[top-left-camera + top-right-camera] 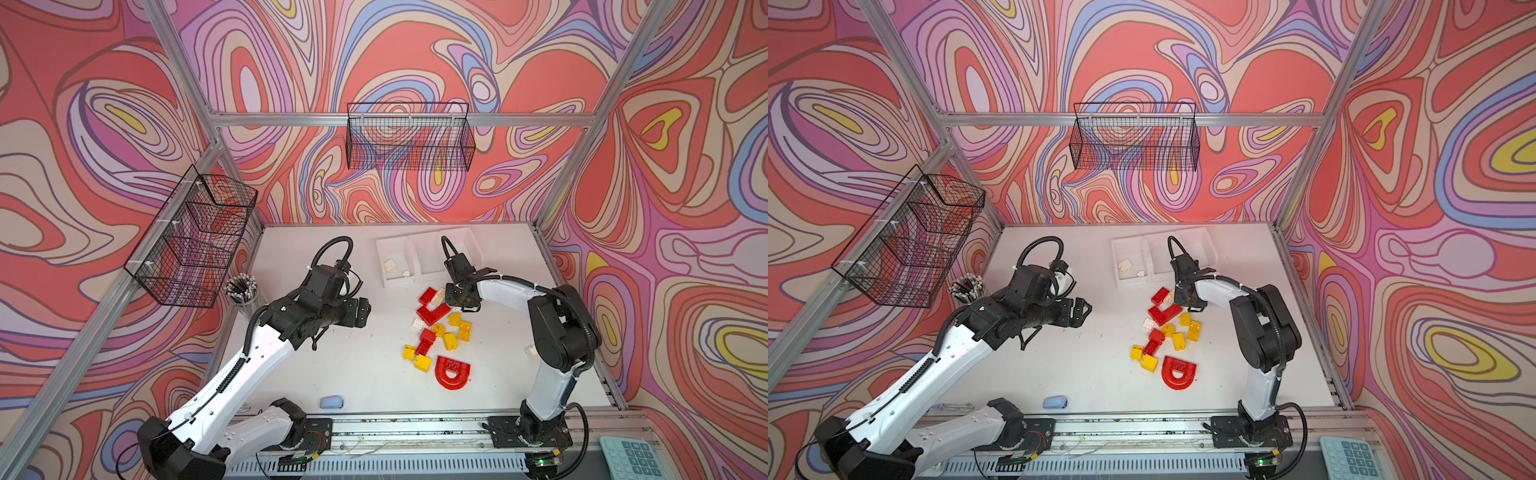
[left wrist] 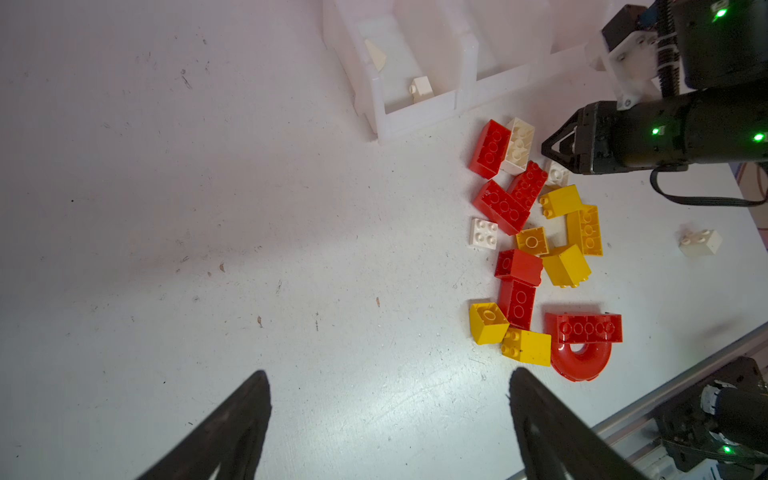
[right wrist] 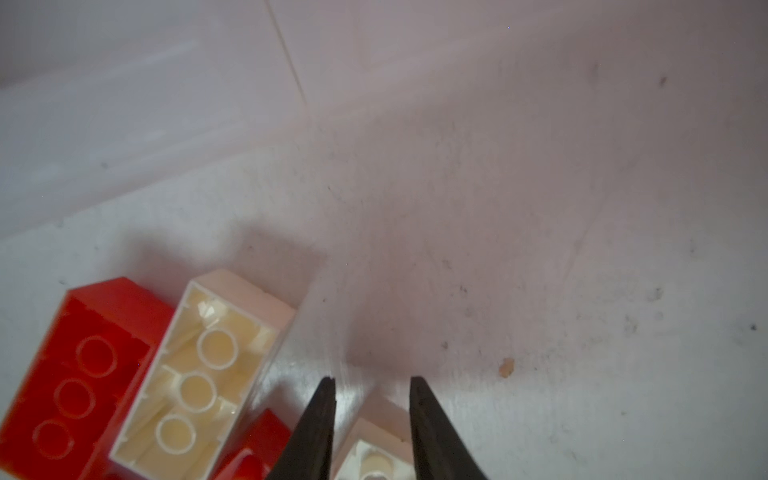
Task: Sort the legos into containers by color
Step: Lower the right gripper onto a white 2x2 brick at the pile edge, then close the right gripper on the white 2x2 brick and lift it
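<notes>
Right tool (image 3: pixel 372 380) part open around a small cream lego (image 3: pixel 374 451).

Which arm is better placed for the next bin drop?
Right. The right gripper is part open around a small cream brick close to the containers; the left gripper hangs open over bare table, away from the legos.

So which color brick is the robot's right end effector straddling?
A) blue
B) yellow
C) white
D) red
C: in the right wrist view the right end effector is part open around a small white brick, which sits between its two sides. The red brick lies off to one side, untouched.
</notes>
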Tool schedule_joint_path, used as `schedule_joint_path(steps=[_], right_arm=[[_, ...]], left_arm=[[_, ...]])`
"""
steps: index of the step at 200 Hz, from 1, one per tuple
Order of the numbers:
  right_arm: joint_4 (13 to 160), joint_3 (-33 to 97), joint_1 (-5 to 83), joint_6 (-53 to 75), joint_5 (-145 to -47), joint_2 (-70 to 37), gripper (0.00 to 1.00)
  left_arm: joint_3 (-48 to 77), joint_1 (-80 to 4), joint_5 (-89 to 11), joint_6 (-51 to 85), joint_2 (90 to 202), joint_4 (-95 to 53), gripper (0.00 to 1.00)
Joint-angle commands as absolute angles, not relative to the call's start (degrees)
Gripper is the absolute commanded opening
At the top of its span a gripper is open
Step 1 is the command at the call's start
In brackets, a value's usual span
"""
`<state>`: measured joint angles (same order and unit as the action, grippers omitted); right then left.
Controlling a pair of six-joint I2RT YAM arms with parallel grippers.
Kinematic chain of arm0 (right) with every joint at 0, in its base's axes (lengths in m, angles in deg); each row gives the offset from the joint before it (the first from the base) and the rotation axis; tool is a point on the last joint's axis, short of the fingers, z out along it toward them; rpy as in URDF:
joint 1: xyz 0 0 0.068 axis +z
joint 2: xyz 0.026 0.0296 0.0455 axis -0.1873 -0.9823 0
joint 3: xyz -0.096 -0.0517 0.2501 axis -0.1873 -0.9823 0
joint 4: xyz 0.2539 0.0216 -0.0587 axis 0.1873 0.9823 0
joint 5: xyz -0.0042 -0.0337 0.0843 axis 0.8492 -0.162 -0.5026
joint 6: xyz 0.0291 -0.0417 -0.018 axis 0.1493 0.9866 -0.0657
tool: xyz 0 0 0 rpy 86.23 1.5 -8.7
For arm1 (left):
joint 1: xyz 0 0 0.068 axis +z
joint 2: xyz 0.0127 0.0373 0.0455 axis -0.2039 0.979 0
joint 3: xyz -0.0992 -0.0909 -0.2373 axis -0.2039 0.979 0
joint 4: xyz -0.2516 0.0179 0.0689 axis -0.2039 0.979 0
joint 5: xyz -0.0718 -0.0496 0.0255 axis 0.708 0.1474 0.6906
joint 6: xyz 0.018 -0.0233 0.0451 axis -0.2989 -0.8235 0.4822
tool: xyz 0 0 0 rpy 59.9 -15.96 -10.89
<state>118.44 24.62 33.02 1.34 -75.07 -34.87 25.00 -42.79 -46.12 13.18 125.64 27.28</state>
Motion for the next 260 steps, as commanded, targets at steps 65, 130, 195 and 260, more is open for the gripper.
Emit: schedule_joint_path(steps=[65, 130, 195, 260], right_arm=[[122.46, 24.78, 33.28, 3.57, -74.83, -32.87, 0.59], [120.02, 20.06, 34.03, 1.67, -76.15, -32.64, 0.58], [119.39, 19.6, 36.53, 0.49, -76.23, -33.58, 0.63], [120.52, 17.33, 36.66, -0.65, -75.14, -31.57, 0.65]], left_arm=[[25.75, -42.44, -46.78, 14.14, 125.54, 28.96, 0.9], [25.79, -42.44, -46.49, 14.1, 125.63, 28.97, 0.9], [25.81, -42.44, -46.45, 14.05, 125.59, 28.92, 0.9], [25.87, -42.44, -46.08, 14.06, 125.69, 28.86, 0.9]])
